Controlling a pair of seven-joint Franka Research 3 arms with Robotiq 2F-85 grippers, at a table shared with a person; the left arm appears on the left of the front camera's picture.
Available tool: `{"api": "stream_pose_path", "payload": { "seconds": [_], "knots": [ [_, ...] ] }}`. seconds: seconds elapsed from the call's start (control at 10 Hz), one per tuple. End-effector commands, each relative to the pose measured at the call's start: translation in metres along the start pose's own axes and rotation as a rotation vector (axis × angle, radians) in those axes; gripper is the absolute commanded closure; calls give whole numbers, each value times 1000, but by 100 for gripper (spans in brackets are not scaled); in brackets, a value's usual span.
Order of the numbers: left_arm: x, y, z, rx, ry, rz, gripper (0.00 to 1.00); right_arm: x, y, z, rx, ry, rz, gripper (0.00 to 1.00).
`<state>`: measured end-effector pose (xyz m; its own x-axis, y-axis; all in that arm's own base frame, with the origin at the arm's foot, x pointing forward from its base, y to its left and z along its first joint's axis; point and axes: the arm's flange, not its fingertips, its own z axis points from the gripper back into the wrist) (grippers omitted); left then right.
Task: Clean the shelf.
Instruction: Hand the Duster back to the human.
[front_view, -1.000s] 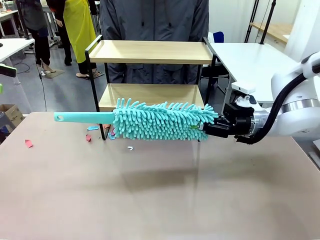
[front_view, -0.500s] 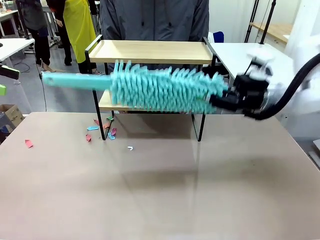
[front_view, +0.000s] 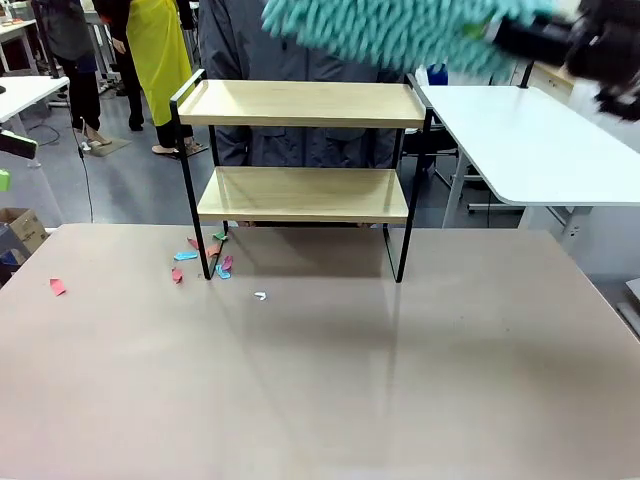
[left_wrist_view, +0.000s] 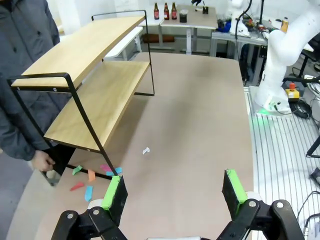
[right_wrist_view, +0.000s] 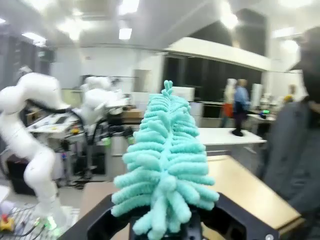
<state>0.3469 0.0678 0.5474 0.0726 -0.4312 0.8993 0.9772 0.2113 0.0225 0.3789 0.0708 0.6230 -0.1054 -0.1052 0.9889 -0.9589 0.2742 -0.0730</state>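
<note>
The right hand (front_view: 505, 35) has risen from in front of the shelf's (front_view: 305, 150) lower board to above its top board, near the picture's upper edge, blurred with motion. It stays clamped on the fluffy end of a turquoise chenille duster (front_view: 385, 30), which stretches away from it toward the robot's left. The shelf stands below that hand, at the far edge of the desk (front_view: 320, 380). Both boards are bare. Small coloured scraps (front_view: 205, 262) lie by its left feet. No writing is legible. The left hand (left_wrist_view: 172, 192) hovers with fingers spread wide, holding nothing, open desk ahead of it.
</note>
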Motion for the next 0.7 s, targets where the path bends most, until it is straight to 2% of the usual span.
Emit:
{"api": "stream_pose_path", "payload": {
  "seconds": [0.0,0.2,0.4,0.6],
  "knots": [
    [1,2,-1,1,-37,-22,0,13,-10,14,-226,-44,-3,84],
    [1,2,-1,1,-37,-22,0,21,-19,61,-481,-83,7,84],
    [1,2,-1,1,-37,-22,0,3,-31,101,-669,-79,-38,84],
    [1,2,-1,1,-37,-22,0,-31,-36,141,-827,-41,-83,84]
  ]
}}
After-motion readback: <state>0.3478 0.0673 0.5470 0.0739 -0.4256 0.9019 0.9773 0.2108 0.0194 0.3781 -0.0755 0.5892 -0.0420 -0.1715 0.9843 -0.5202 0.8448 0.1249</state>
